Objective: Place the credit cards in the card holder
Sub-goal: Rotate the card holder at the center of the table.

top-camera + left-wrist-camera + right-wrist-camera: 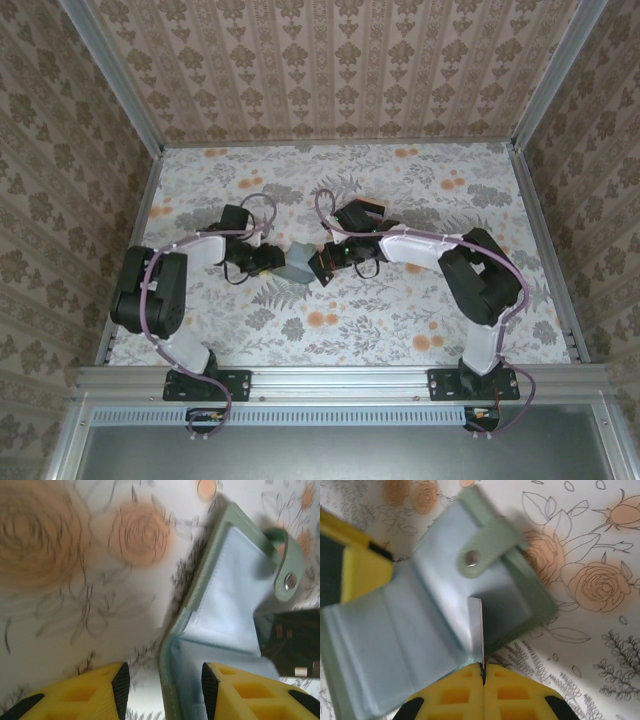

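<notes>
Top external view: both arms reach inward and meet over the middle of the table [420, 330]. Left gripper [268, 258] sits at the wallet's left side, the wallet [297, 264] lies between the two, and the right gripper [323, 266] is at its right side.

Left wrist view: yellow fingers [100, 695] stand partly apart, straddling the wallet's near edge. A gap shows between the outer pad and the green cover. The inner pad is against or just beside the pale blue lining; cannot tell which. Likely purpose: pin that flap so the wallet lies spread and does not slide as a card goes in. The strap [289, 562] with its snap hangs free at the far side, so the wallet is unfastened, lining exposed.

Right wrist view: fingers [455, 695] are pressed together on a thin dark card [479, 625], seen edge-on. Its far end meets the lining near the fold, below the strap. The card is held on edge, presumably to slip it under a pocket lip. Whether the tip has entered a pocket, cannot tell.
</notes>
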Robot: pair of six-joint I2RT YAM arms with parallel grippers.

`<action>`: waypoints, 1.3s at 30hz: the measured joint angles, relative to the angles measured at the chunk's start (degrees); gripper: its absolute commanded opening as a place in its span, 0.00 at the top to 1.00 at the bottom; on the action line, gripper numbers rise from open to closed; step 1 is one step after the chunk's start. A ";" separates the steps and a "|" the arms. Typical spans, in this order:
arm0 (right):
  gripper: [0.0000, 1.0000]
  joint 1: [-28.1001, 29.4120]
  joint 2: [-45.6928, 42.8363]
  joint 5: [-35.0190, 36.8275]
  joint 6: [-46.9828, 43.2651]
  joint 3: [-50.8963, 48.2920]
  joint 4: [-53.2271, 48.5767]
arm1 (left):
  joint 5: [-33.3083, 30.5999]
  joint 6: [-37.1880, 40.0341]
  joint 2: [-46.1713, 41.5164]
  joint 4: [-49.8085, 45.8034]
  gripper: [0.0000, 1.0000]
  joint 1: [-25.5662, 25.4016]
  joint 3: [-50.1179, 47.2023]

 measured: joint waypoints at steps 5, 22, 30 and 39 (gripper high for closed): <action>1.00 -0.68 3.48 -0.09 -1.51 5.62 -1.38 | -1.42 -1.86 -2.54 -0.90 0.56 -4.90 -1.73; 1.00 -2.93 12.90 -5.62 -8.79 20.37 -11.96 | -6.97 -15.82 -6.86 5.62 0.53 -22.84 -5.60; 1.00 -3.13 12.57 -6.03 -8.90 20.48 -12.74 | -9.77 -20.15 -2.40 10.67 0.44 -28.17 -2.43; 1.00 -4.11 8.46 -5.99 -8.50 20.20 -12.94 | -18.03 -18.93 -10.03 5.05 0.22 -27.04 -0.57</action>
